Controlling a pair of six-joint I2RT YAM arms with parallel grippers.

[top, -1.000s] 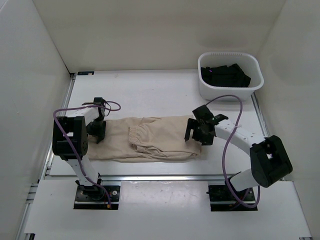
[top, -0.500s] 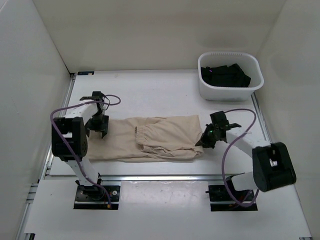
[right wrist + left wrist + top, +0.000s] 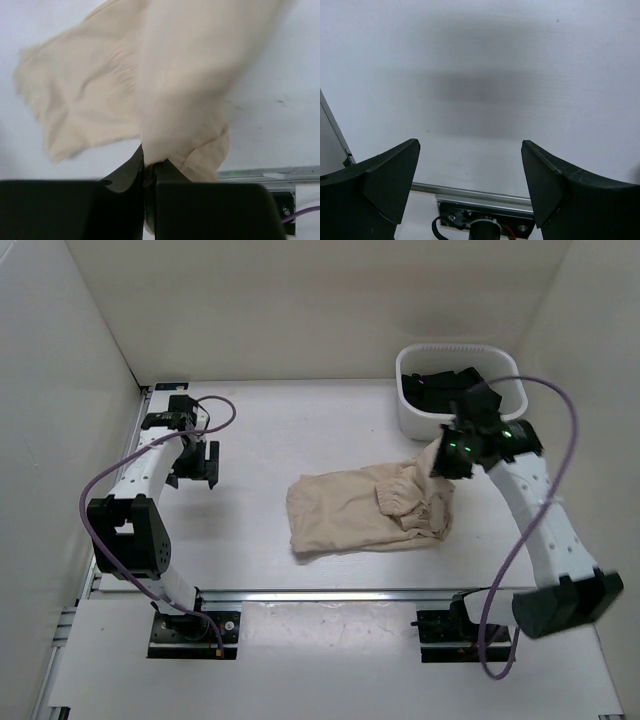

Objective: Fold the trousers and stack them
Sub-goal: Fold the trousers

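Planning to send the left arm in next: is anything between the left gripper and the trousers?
Nothing visible. Only bare table lies between the open left gripper and the trousers; the white basket sits far right, out of that path.

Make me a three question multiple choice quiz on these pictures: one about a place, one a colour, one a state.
1. Where on the table is the white basket? A near left corner; B far right corner; C centre.
2. What colour is the garment in the basket? A black; B red; C beige.
3. The right end effector is: A open over bare table; B shut on the trousers; C inside the basket.
Answers: 1 B, the top view shows it at the far right. 2 A, dark cloth fills it. 3 B, the wrist view shows it closed on beige cloth.
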